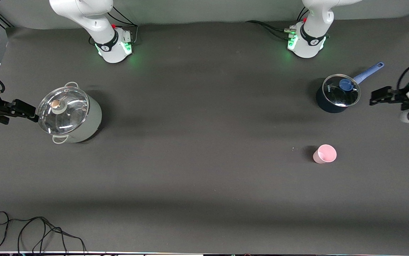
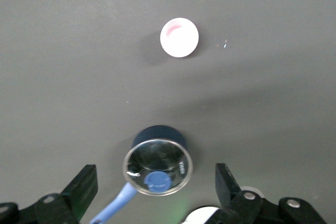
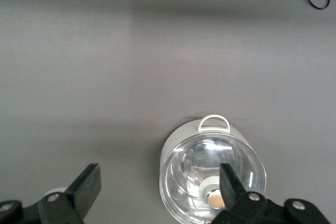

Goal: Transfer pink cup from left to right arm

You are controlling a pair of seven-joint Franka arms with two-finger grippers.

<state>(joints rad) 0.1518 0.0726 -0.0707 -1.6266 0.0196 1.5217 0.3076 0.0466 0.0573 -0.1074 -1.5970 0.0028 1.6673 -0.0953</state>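
The pink cup (image 1: 325, 153) stands upright on the dark table, nearer to the front camera than the blue saucepan; the left wrist view shows its open mouth from above (image 2: 179, 37). My left gripper (image 1: 380, 95) hangs open and empty, up in the air over the table beside the saucepan, well apart from the cup. Its two black fingers frame the saucepan in the left wrist view (image 2: 155, 181). At the right arm's end of the table my right gripper (image 1: 24, 108) is also open and empty, up in the air beside the big pot (image 3: 159, 179).
A dark blue saucepan (image 1: 337, 93) with a glass lid and a blue handle sits toward the left arm's end (image 2: 157, 163). A large pale pot (image 1: 68, 113) with a glass lid stands toward the right arm's end (image 3: 212, 174). A black cable (image 1: 30, 231) lies at the table's near edge.
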